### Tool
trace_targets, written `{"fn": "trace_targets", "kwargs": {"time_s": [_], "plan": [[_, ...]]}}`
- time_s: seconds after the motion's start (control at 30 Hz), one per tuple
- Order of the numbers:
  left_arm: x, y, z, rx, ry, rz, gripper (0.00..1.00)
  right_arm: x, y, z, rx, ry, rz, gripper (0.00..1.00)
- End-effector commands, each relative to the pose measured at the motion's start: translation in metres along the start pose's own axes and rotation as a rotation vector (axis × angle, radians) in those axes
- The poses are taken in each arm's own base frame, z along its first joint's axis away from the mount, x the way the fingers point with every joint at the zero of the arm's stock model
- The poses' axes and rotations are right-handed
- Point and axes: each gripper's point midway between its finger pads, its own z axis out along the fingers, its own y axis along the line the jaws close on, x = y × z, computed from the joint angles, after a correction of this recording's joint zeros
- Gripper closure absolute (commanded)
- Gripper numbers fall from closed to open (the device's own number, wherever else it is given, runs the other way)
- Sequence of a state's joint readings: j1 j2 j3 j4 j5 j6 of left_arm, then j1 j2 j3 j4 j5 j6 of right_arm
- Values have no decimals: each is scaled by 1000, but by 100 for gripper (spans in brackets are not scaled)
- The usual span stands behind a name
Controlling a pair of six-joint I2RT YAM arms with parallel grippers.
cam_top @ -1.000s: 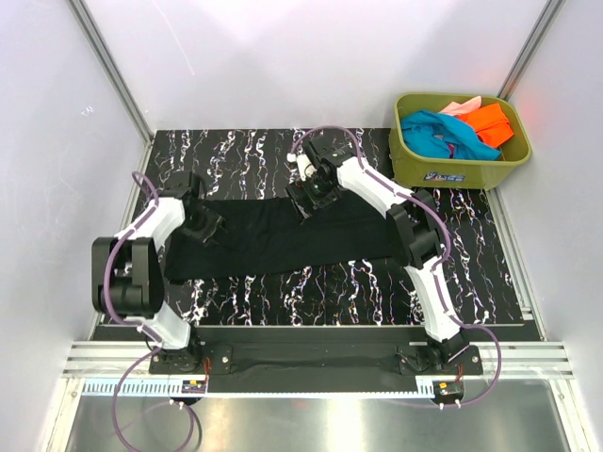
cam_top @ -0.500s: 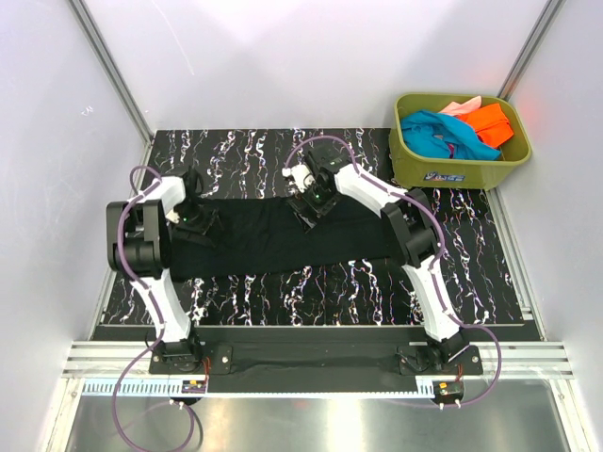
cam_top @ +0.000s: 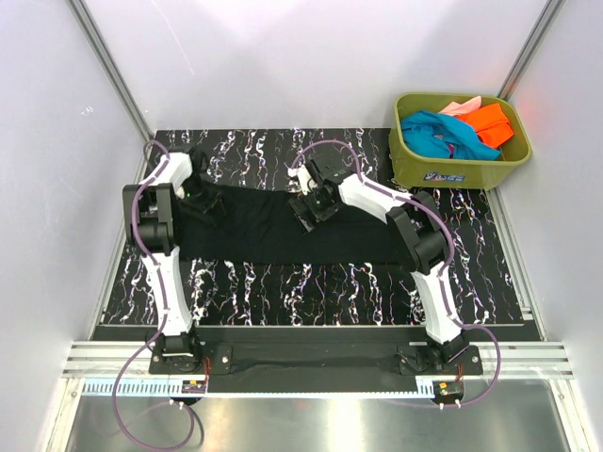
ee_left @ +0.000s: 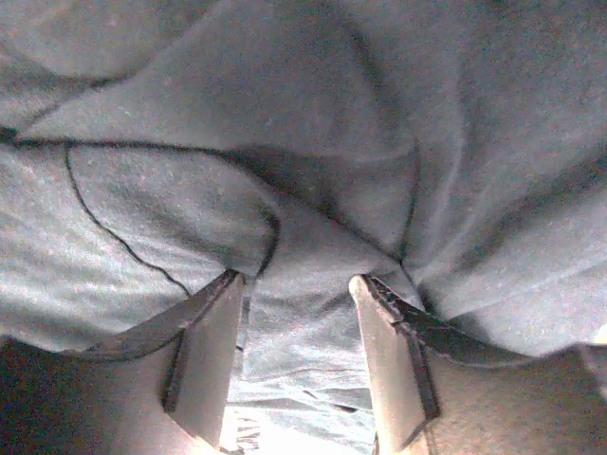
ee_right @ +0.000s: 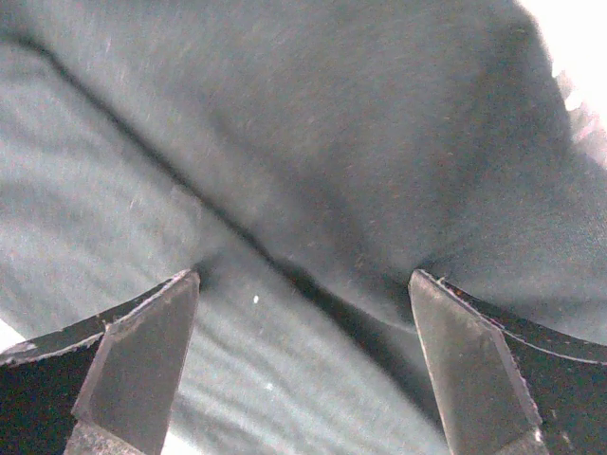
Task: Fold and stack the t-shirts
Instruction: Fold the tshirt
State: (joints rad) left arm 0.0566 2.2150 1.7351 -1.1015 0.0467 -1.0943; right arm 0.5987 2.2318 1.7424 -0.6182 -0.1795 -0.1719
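From above: I'm mid-fold on the black t-shirt [cam_top: 273, 237], spread on the table [cam_top: 311, 282] left of the tub [cam_top: 459, 160]. Left wrist: left pincer [ee_left: 296, 280] half open, cloth puckered between its fingers, at the shirt's end farthest from the tub. Right wrist: right pincer [ee_right: 303, 275] gaping, pressed on cloth nearer the tub; next, I judge, both must pinch

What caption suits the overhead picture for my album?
Left gripper and right gripper rest on a black t-shirt spread over the marbled table; colourful tees wait in a green tub.
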Motion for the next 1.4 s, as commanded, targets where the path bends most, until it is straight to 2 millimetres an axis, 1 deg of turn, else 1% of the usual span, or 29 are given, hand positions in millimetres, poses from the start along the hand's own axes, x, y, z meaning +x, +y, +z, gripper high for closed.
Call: {"fn": "trace_targets", "kwargs": {"time_s": [0.0,0.07,0.1,0.17,0.2,0.23,0.27,0.3,0.33,0.43,0.53,0.57,0.6,0.67,0.7,0.73,0.77,0.8,0.87,0.9,0.97,1.0,1.03,1.07,1.13,1.2,1.27,1.33,1.37], "plan": [[-34,-49,19,136,-109,227,46,65,30,12,53,208,167,0],[-43,-65,12,177,-148,318,48,77,43,15,97,243,212,0],[-46,-67,21,168,-138,364,48,77,56,17,102,252,218,0],[-56,-89,12,214,-165,414,49,79,80,20,60,281,333,0],[-57,-92,17,207,-147,435,49,75,93,21,19,282,368,0],[-55,-88,34,173,-110,475,49,65,116,20,-63,279,396,0],[-62,-105,23,219,-141,502,49,61,129,21,-93,289,454,0],[-65,-105,24,210,-144,536,49,45,143,18,-143,265,467,0],[-68,-110,28,224,-149,561,49,40,159,13,-192,283,481,0],[-79,-135,8,332,-221,650,49,16,179,-2,-260,256,515,0],[-92,-149,-22,398,-323,721,49,-3,175,-23,-241,195,485,0],[-94,-154,-50,433,-374,733,49,-8,172,-28,-223,172,463,0],[-97,-159,-67,465,-418,741,49,-16,167,-36,-203,142,434,0],[-97,-165,-104,543,-474,738,48,-17,143,-49,-79,112,326,0],[-95,-167,-141,603,-529,723,47,-22,134,-58,-30,91,280,0],[-93,-167,-162,635,-562,717,46,-18,114,-64,61,94,209,0],[-90,-166,-179,656,-584,710,45,-20,109,-72,83,85,176,1],[-89,-160,-206,677,-624,681,45,-13,95,-74,148,98,151,0],[-84,-154,-218,691,-628,661,45,-5,92,-81,139,111,116,0],[-79,-148,-219,677,-614,644,45,5,87,-79,125,141,128,0],[-70,-138,-212,624,-604,641,49,13,100,-80,20,161,121,0],[-64,-126,-200,554,-576,641,52,22,104,-78,-7,185,118,0],[-56,-116,-191,508,-558,657,54,19,106,-81,-21,163,110,0],[-53,-108,-185,403,-626,667,55,26,108,-79,-34,173,111,0],[-40,-90,-163,306,-638,678,53,24,115,-85,-69,148,110,0],[-29,-86,-147,279,-623,648,50,24,119,-88,-79,151,105,0],[-21,-81,-121,248,-563,612,50,28,124,-91,-81,163,86,0],[-17,-83,-106,228,-532,597,50,27,127,-95,-76,145,65,0],[-14,-84,-89,209,-490,585,50,32,126,-92,-72,154,63,0]]}}
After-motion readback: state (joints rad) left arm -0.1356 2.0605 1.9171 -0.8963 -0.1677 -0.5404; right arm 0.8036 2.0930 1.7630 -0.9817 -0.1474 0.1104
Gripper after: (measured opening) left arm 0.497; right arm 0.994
